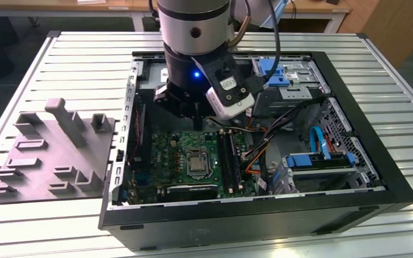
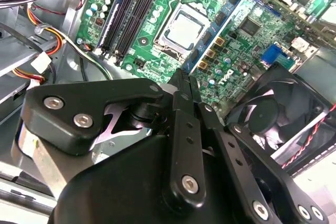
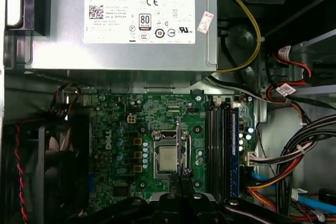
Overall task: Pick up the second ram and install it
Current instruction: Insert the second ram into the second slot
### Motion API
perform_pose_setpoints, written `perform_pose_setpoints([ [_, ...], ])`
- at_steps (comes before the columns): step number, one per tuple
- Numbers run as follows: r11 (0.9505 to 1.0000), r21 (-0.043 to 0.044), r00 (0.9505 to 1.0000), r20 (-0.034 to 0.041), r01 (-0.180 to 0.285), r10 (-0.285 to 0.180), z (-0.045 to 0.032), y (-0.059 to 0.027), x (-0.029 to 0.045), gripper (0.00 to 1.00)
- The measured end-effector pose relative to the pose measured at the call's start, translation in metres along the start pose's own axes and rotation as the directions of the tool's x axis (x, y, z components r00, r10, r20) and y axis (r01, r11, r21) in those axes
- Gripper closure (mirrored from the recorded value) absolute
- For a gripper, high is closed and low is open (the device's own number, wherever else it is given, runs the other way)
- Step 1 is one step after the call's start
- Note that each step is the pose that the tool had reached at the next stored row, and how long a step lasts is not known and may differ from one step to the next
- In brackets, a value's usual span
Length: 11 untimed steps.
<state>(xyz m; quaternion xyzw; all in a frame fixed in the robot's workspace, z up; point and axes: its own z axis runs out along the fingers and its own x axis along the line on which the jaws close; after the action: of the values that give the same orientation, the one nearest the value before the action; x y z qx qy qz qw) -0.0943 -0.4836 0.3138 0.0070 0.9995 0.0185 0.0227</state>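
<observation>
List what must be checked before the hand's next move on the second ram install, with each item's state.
1. Lid off the case, motherboard exposed: ok.
2. Position of the hand inside the case, above the motherboard: ok.
3. Alignment of the hand over the memory slots: not ok; it appears over the CPU socket.
4. Loose cables clear of the memory slots: ok.
5. Grip on the second ram: ok.

1. The computer case (image 1: 264, 223) sits on the counter (image 1: 378, 54), with the fixture tray (image 1: 27, 177) beside it on the exterior view's left.
2. The motherboard (image 1: 185, 145) lies in the case, with the drive bays (image 1: 321, 161) to the exterior view's right.
3. On the board, the processor socket (image 3: 169, 157) lies between the fan (image 3: 58, 166) and the memory slots (image 3: 220, 145).
4. The power supply (image 3: 121, 51) borders the board.
5. The hand (image 2: 181, 76) hangs over the motherboard.
</observation>
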Motion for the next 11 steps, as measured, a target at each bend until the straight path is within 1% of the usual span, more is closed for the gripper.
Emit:
perform_pose_setpoints([
  [2,1.0,0.0,1.0,-0.0002,0.0,0.0,0.0002,0.0,-0.0026,0.89],
  [7,1.0,-0.0004,1.0,-0.0001,0.0,0.0,0.0014,0.0001,-0.0123,0.89],
  [11,1.0,-0.0003,1.0,-0.0002,0.0,0.0,0.0022,0.0001,-0.0179,0.89],
])
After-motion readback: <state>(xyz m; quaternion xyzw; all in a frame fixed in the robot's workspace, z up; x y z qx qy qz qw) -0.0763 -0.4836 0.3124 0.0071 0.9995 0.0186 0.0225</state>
